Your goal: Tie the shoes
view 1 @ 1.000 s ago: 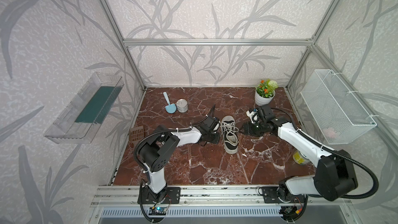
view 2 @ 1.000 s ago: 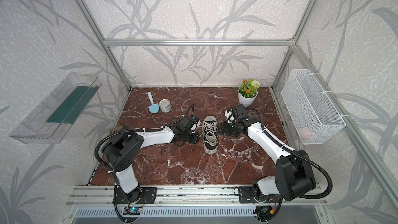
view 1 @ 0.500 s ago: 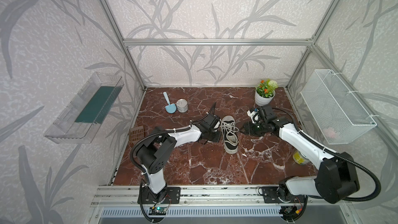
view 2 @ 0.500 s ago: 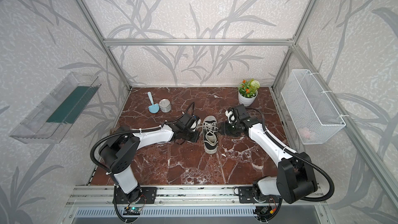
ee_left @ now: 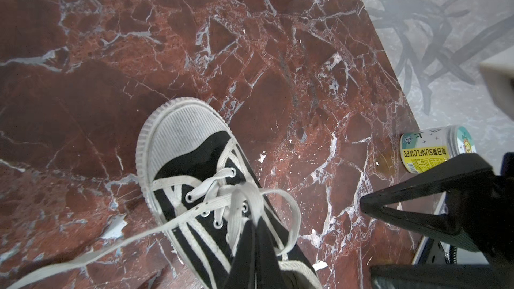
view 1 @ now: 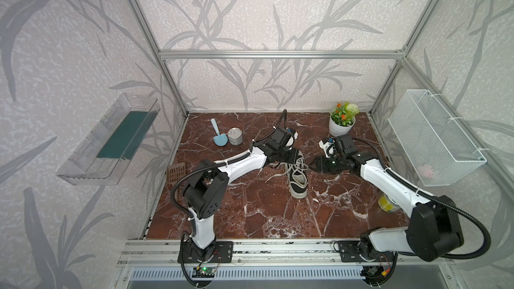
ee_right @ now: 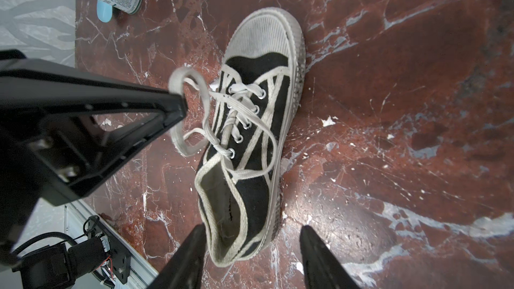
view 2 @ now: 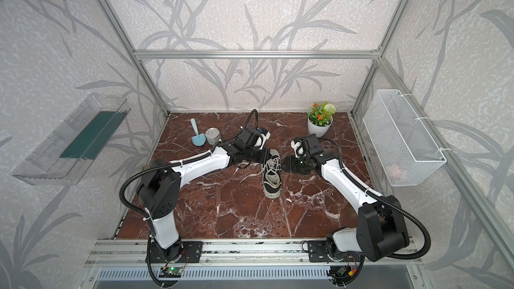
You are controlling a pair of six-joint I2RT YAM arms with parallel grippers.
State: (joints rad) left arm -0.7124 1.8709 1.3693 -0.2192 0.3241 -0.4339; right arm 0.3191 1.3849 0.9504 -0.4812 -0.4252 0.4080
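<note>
The shoe [view 1: 297, 175] sits sole down on the red marble surface [view 1: 264, 218], right between the two claws, in both top views. The left claw [view 1: 290, 158] comes in low from one side, and its tip is over the laced part near the ankle opening. Its jaws are pressed together on a loop of the white lace [ee_right: 189, 79]. In the left wrist view the flat lace rises from the eyelets straight into the closed tip. A loose end [ee_left: 55, 262] trails off over the marble on that claw's side.

The right claw [ee_right: 251, 227] stands just beside the shoe on the opposite side and points at it. Its fingers [ee_right: 319, 259] are spread apart and grip nothing, and in its own wrist view the heel lies in front of the gap. The toe cap [ee_left: 180, 134] points away from both claws, toward the back wall.

Behind the left claw, near the back wall, are a tin can [view 1: 235, 136] and a blue scoop [view 1: 218, 136]. Behind the right claw stands a potted plant [view 1: 342, 122]. A yellow-labelled can [ee_left: 434, 148] lies nearer the front than the right claw, beside its arm.
</note>
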